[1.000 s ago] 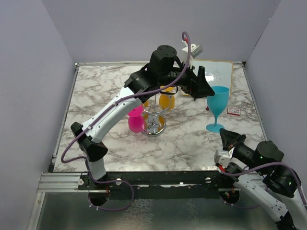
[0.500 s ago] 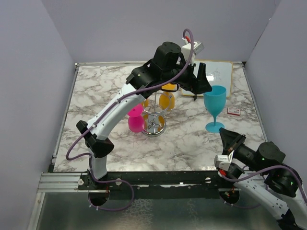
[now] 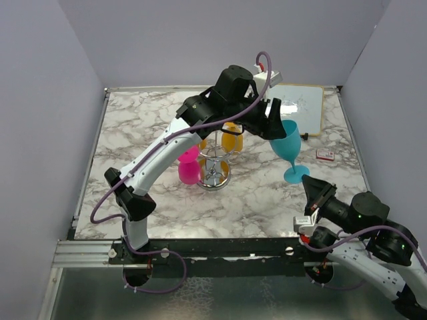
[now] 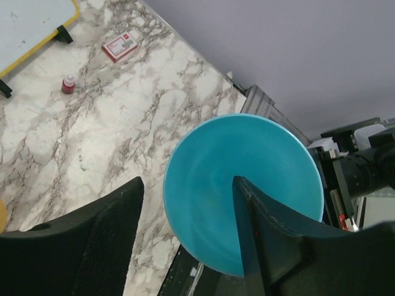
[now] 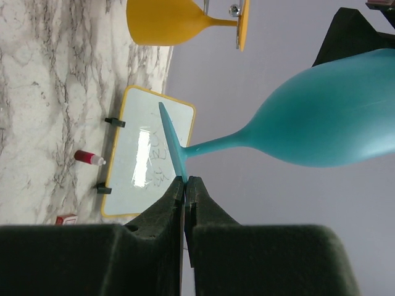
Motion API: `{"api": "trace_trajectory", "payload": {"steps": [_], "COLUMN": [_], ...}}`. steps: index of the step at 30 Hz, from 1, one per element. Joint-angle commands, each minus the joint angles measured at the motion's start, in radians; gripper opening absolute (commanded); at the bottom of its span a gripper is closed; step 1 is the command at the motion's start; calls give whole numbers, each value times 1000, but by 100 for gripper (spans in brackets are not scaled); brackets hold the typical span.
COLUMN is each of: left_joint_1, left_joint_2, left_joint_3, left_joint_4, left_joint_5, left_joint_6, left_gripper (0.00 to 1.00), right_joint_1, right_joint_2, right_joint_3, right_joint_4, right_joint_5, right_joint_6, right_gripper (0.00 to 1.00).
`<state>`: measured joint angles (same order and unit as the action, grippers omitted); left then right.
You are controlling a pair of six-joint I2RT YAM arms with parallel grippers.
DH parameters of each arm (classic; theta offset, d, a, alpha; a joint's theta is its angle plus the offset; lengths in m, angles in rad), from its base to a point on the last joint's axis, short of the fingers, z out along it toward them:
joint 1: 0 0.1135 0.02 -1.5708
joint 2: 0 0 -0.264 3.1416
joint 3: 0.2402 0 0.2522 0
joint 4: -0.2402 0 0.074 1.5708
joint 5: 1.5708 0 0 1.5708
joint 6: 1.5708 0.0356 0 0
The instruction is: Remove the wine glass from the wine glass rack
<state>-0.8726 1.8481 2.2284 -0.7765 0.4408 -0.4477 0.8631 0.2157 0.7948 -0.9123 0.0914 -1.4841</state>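
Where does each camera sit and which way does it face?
Top external: above, behind the bases, looking down on the table; both arms show.
Left wrist: on the left gripper, looking down into the teal glass; fingers show.
Right wrist: on the right gripper, low, facing across the table; shut fingers show.
All share the teal glass.

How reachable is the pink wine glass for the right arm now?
Probably not directly: the pink wine glass is left of the wine glass rack, with the rack between it and the right gripper.
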Motion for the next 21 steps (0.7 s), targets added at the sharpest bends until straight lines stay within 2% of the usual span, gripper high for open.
{"api": "trace_trajectory", "payload": {"steps": [1, 11, 14, 18, 21], "left_joint_1": [-7, -5, -6, -5, -5], "left_joint_2": [-64, -102, -102, -113, -125], "left_joint_3": [-32, -59, -62, -64, -49], "left_joint_4": [-35, -73, -74, -73, -73], "left_joint_5": [67, 82, 99, 98, 64], "left_joint_6": [30, 38, 39, 43, 46], "left_gripper": [57, 34, 17, 0, 0], "right_joint_1": [11, 29, 33, 34, 34], "right_joint_2": [14, 31, 37, 35, 28], "right_joint_3": [37, 27, 28, 28, 17], "right_joint_4": [53, 73, 75, 90, 125], "right_joint_5": [40, 65, 63, 49, 50], "right_joint_6": [-33, -53, -53, -45, -45], "right_gripper": [2, 2, 2, 2, 11]}}
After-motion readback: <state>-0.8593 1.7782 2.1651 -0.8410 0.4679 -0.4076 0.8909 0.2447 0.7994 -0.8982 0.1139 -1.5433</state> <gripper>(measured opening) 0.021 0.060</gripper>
